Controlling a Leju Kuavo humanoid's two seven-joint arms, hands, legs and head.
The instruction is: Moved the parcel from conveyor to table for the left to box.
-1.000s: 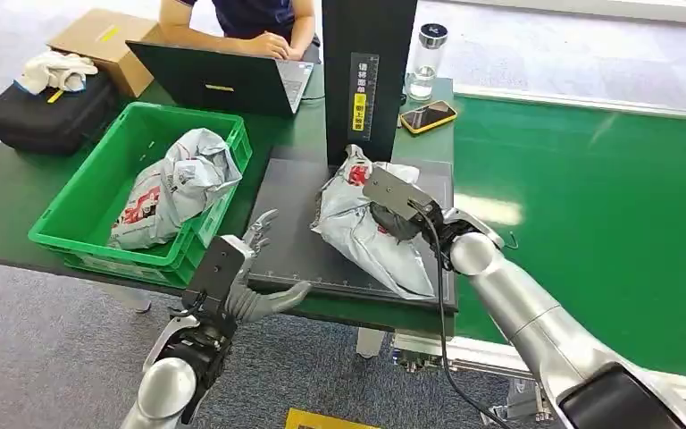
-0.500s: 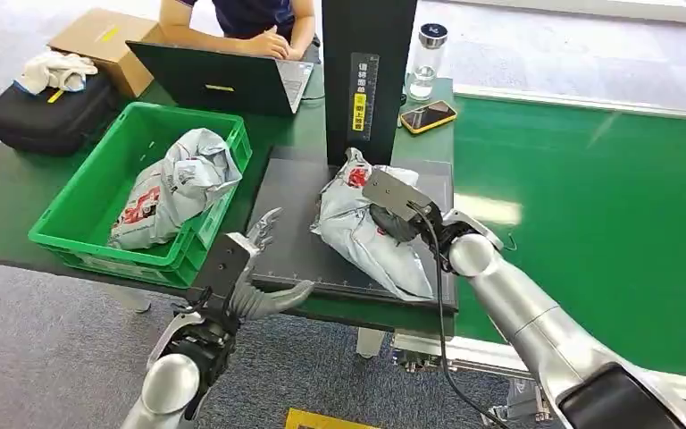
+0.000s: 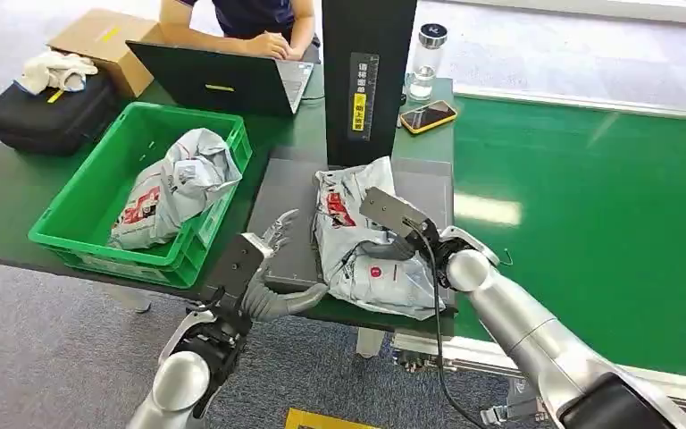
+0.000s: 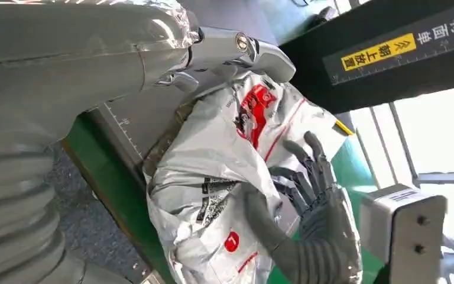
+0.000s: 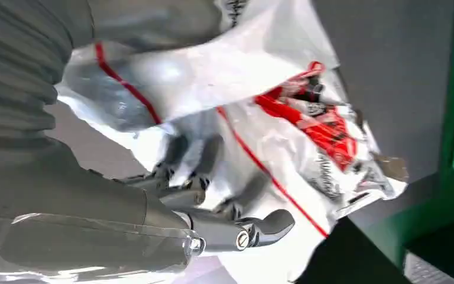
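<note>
The grey parcel (image 3: 357, 246) with red print lies flat on the dark mat (image 3: 290, 192) at the table's front edge. My right hand (image 3: 395, 243) lies on top of it, thumb and spread fingers around a bulge of the bag. The left wrist view shows that hand (image 4: 307, 201) on the parcel (image 4: 207, 177). In the right wrist view my dark fingers (image 5: 195, 154) press into the parcel (image 5: 289, 89). My left hand (image 3: 272, 268) hovers at the mat's front edge just left of the parcel, fingers apart and holding nothing.
A green crate (image 3: 80, 223) with another parcel (image 3: 179, 183) stands left of the mat. A black upright column (image 3: 366, 71) rises behind it. The green conveyor (image 3: 589, 206) runs on the right. A person (image 3: 259, 27) works at a laptop (image 3: 223, 80); a phone (image 3: 429, 116) and a bottle (image 3: 424, 58) sit behind.
My right hand has drawn the parcel forward and laid it flat on the mat. My left hand has moved right and up, closer to the parcel.
</note>
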